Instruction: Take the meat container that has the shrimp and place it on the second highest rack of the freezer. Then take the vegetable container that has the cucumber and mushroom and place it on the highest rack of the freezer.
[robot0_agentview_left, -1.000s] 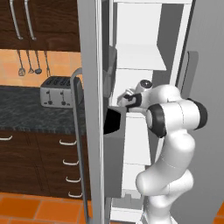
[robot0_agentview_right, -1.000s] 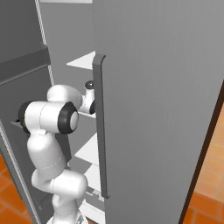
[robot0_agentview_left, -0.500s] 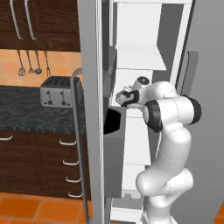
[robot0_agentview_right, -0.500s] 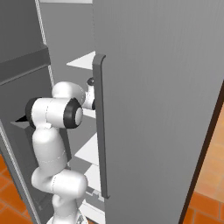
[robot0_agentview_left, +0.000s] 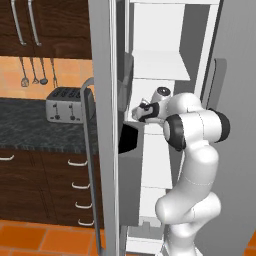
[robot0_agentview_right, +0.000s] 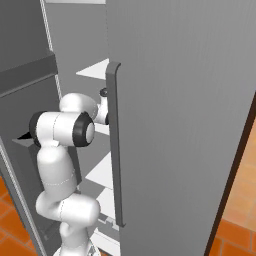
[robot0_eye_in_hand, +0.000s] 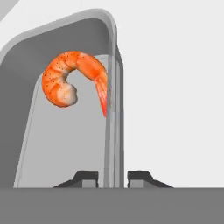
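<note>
The meat container (robot0_eye_in_hand: 61, 140), a small grey metal tray, rests on a white shelf of the freezer (robot0_agentview_left: 160, 65), with the curled orange shrimp (robot0_eye_in_hand: 72, 78) lying in it. My gripper (robot0_eye_in_hand: 113, 177) straddles the tray's right rim. The jaws are slightly open, and a thin gap shows on each side of the rim. From the left base view, my gripper (robot0_agentview_left: 139, 112) reaches into the compartment just below the upper white shelf. The vegetable container, cucumber and mushroom are out of view.
The open freezer door (robot0_agentview_left: 102, 100) with its dark bin (robot0_agentview_left: 131, 137) stands close on the arm's left. The other grey door (robot0_agentview_right: 175, 125) with its long handle (robot0_agentview_right: 115, 145) hides the hand from the right. A toaster (robot0_agentview_left: 62, 105) sits on the dark counter.
The arm's elbow and forearm have shifted slightly while the hand stays at the same shelf inside the freezer. Nothing else has moved.
</note>
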